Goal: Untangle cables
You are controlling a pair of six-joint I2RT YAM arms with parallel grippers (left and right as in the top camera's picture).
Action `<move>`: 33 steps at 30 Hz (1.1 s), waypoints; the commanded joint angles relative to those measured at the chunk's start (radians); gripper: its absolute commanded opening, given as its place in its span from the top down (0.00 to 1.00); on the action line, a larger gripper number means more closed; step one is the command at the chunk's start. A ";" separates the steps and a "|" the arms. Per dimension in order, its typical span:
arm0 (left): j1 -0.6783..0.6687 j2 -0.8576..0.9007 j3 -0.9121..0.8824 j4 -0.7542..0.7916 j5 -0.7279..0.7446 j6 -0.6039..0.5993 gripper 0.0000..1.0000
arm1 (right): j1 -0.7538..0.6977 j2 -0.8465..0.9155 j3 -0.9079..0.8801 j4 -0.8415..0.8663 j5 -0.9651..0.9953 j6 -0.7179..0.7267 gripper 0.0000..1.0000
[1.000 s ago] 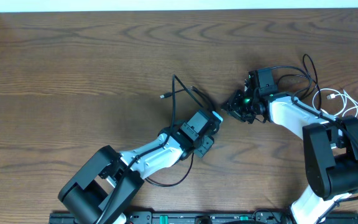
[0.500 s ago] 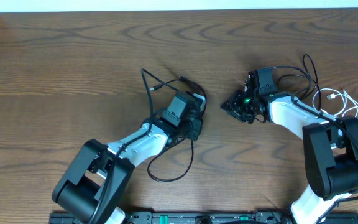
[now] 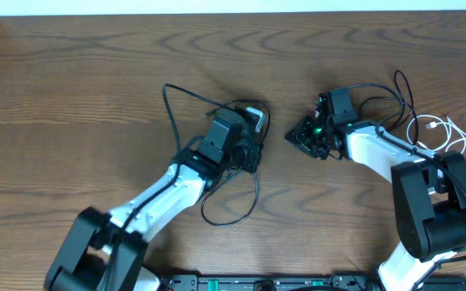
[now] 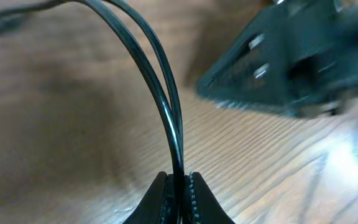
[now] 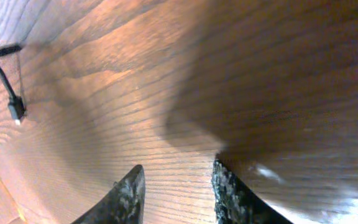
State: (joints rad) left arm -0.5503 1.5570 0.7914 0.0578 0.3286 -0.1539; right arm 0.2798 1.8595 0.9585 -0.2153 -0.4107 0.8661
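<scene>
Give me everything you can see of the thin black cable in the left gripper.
The thin black cable looks smooth and glossy, like rubber. It is doubled: two strands run side by side into the left gripper, whose fingers are shut on them. From the pinch they rise and curve away left above the brown wooden table. Overhead, it hangs in a loose loop below the gripper.

Plug end of the black cable [image 4: 166, 106] in view, blurred dark shape [image 4: 284, 62] behind.
</scene>
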 commanded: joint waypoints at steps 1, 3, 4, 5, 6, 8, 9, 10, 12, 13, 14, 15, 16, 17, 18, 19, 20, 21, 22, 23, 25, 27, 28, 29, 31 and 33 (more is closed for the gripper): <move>0.011 -0.055 -0.002 0.005 0.011 -0.002 0.91 | 0.026 0.063 -0.050 -0.016 0.120 -0.003 0.62; 0.013 -0.077 -0.002 0.005 0.011 -0.002 0.91 | 0.034 0.063 -0.050 -0.007 0.121 -0.003 0.60; 0.013 -0.085 -0.002 0.005 0.011 -0.002 0.91 | 0.039 0.063 -0.050 -0.003 0.120 -0.003 0.60; 0.013 -0.096 -0.002 0.005 0.011 -0.002 0.91 | 0.043 0.063 -0.050 0.003 0.120 -0.003 0.60; 0.013 -0.102 -0.002 0.005 0.011 -0.002 0.91 | 0.048 0.063 -0.050 0.008 0.120 -0.003 0.64; 0.013 -0.107 -0.002 0.004 0.011 -0.002 0.91 | 0.057 0.063 -0.050 0.018 0.120 -0.008 0.69; 0.013 -0.107 -0.002 0.003 0.011 -0.002 0.91 | 0.061 0.063 -0.050 0.022 0.120 -0.016 0.69; 0.013 -0.107 -0.002 -0.001 0.011 -0.002 0.91 | 0.062 0.063 -0.050 0.022 0.120 -0.027 0.68; 0.013 -0.107 -0.002 -0.013 -0.003 -0.002 0.91 | 0.061 0.063 -0.050 0.021 0.120 -0.045 0.62; 0.013 -0.107 -0.002 -0.020 -0.008 -0.002 0.91 | 0.060 0.063 -0.050 0.018 0.120 -0.045 0.58; 0.013 -0.106 -0.002 -0.027 -0.008 -0.002 0.91 | 0.060 0.063 -0.050 0.016 0.120 -0.045 0.54; 0.013 -0.106 -0.002 -0.031 -0.008 -0.002 0.91 | 0.060 0.063 -0.050 0.016 0.120 -0.045 0.49; 0.013 -0.106 -0.002 -0.035 -0.007 -0.002 0.91 | 0.060 0.063 -0.050 0.016 0.117 -0.045 0.45; 0.013 -0.106 -0.002 -0.042 -0.007 -0.002 0.91 | 0.060 0.063 -0.050 0.016 0.111 -0.045 0.42; 0.013 -0.106 -0.002 -0.047 -0.007 -0.002 0.91 | 0.060 0.063 -0.050 0.017 0.103 -0.045 0.41; 0.013 -0.106 -0.002 -0.050 -0.008 -0.002 0.91 | 0.060 0.063 -0.050 0.016 0.097 -0.046 0.40; 0.013 -0.106 -0.002 -0.053 -0.008 -0.002 0.90 | 0.060 0.063 -0.050 0.014 0.093 -0.053 0.39; 0.013 -0.106 -0.002 -0.055 -0.008 -0.002 0.91 | 0.060 0.063 -0.050 0.013 0.091 -0.066 0.39; 0.013 -0.106 -0.002 -0.057 -0.008 -0.002 0.90 | 0.060 0.063 -0.050 0.012 0.091 -0.080 0.38; 0.013 -0.106 -0.002 -0.057 -0.008 -0.002 0.90 | 0.060 0.063 -0.050 0.010 0.092 -0.083 0.36; 0.013 -0.106 -0.002 -0.057 -0.007 -0.002 0.90 | 0.060 0.063 -0.050 0.009 0.094 -0.083 0.35; 0.013 -0.106 -0.002 -0.058 -0.007 -0.002 0.90 | 0.060 0.063 -0.050 0.010 0.094 -0.091 0.34; 0.013 -0.106 -0.002 -0.058 -0.007 -0.002 0.90 | 0.061 0.063 -0.050 0.013 0.094 -0.105 0.34; 0.013 -0.106 -0.002 -0.058 -0.007 -0.002 0.89 | 0.061 0.063 -0.050 0.015 0.094 -0.114 0.34; 0.013 -0.106 -0.002 -0.058 -0.008 -0.002 0.89 | 0.061 0.063 -0.050 0.018 0.094 -0.116 0.32; 0.013 -0.106 -0.002 -0.058 -0.008 -0.001 0.89 | 0.061 0.063 -0.050 0.018 0.094 -0.117 0.31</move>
State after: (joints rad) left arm -0.5430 1.4620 0.7914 0.0029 0.3313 -0.1543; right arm 0.3363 1.8568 0.9649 -0.1593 -0.4122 0.7757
